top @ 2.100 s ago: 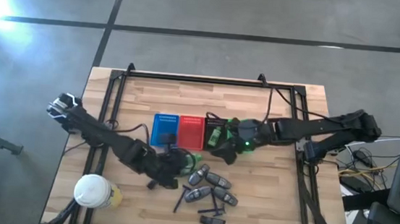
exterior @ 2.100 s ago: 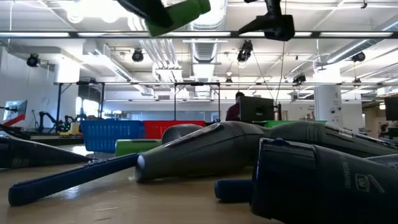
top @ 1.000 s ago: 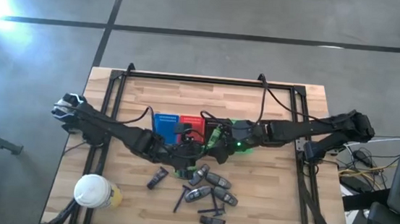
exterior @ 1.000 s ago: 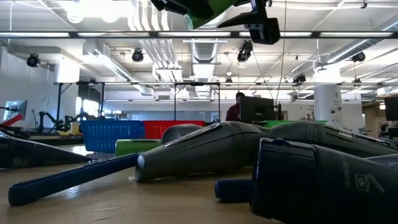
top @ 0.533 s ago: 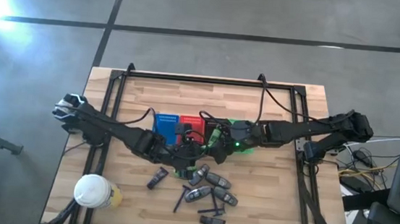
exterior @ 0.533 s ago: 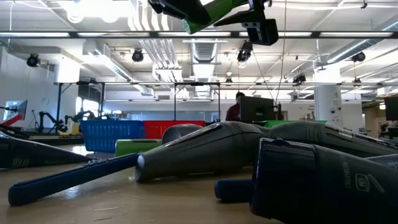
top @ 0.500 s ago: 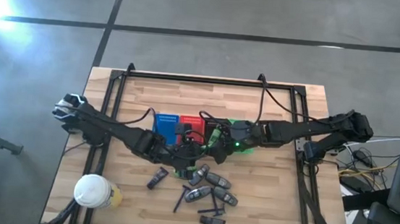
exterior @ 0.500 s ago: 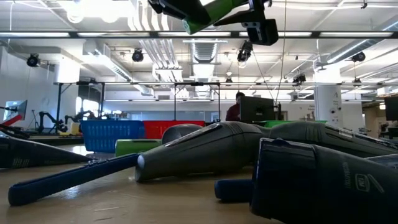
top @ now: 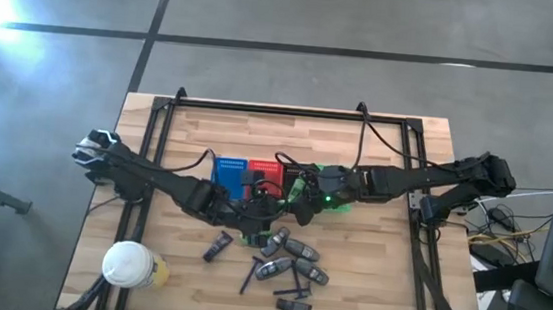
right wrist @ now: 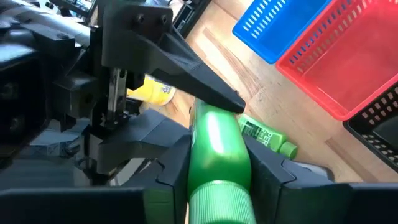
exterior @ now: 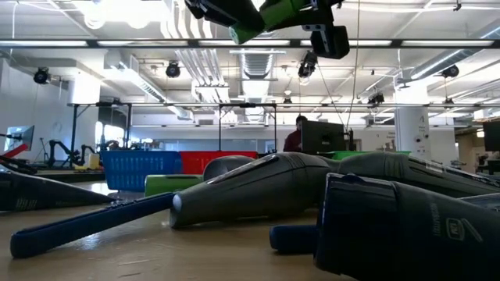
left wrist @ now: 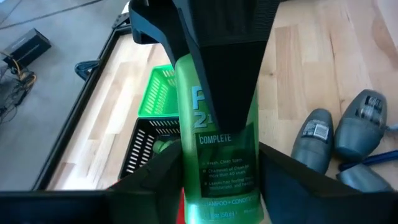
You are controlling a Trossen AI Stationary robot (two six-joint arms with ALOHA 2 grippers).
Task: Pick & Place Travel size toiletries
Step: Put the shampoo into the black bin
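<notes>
A bright green bottle (left wrist: 219,143) hangs in the air over the table's middle, just in front of the baskets. My left gripper (top: 264,204) reaches it from the left and my right gripper (top: 298,199) from the right, the right one shut on its end and the left one opening. In the low view the green bottle (exterior: 273,12) shows high above the table. A second green bottle (right wrist: 268,138) lies on its side on the wood. Grey tubes (top: 293,257) and dark razors (top: 294,299) lie in a heap toward the near edge. My left gripper has the bottle's base end (left wrist: 221,190) between its two fingers (left wrist: 158,177), which lie along the bottle, one on each side. It comes slanting down from the table's left. The bottle is clear of the table. My right gripper pinches the bottle's body just behind the ribbed cap (right wrist: 214,158) between its two fingers (right wrist: 176,163). The fingers lie along the bottle and come slanting down from the table's right. The cap end points back into this gripper. The bottle is lifted clear.
Blue (top: 227,176), red (top: 263,174), black (top: 295,172) and green (top: 341,196) baskets stand in a row at the table's middle. A white-lidded round container (top: 128,265) stands at the near left. One grey tube (top: 216,246) lies apart from the heap.
Both arms have stayed almost where they were, meeting over the table's middle with the green bottle between them. In the low view the bottle has moved to the right.
</notes>
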